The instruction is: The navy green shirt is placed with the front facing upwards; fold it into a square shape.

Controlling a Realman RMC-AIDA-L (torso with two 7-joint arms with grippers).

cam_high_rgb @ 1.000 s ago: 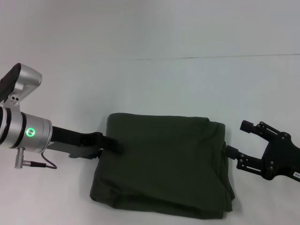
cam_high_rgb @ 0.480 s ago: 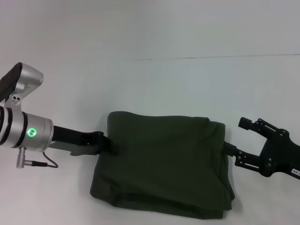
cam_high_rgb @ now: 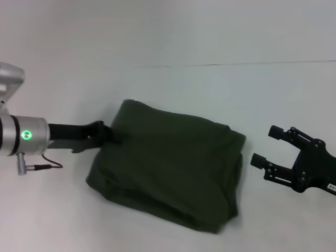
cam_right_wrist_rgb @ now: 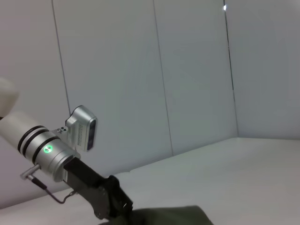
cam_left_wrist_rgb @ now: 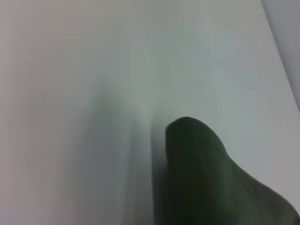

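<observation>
The navy green shirt (cam_high_rgb: 168, 165) lies folded into a rough, skewed rectangle on the white table; no lettering or collar shows. My left gripper (cam_high_rgb: 108, 133) is at the shirt's left edge, shut on the cloth there. The left wrist view shows a rounded fold of the shirt (cam_left_wrist_rgb: 201, 173) against the table. My right gripper (cam_high_rgb: 266, 146) hovers open to the right of the shirt, a short gap from its edge, holding nothing. From the right wrist view I see the left gripper (cam_right_wrist_rgb: 117, 206) and a strip of shirt (cam_right_wrist_rgb: 173, 216).
The white table (cam_high_rgb: 173, 89) stretches around the shirt, with a thin seam line across its far part. A cable loops under my left wrist (cam_high_rgb: 42, 165). Pale wall panels (cam_right_wrist_rgb: 197, 75) stand behind the table.
The left gripper has pulled back to the left and away, dragging the shirt with it and turning it. The shirt's right edge has moved away from the right gripper, which now stands apart.
</observation>
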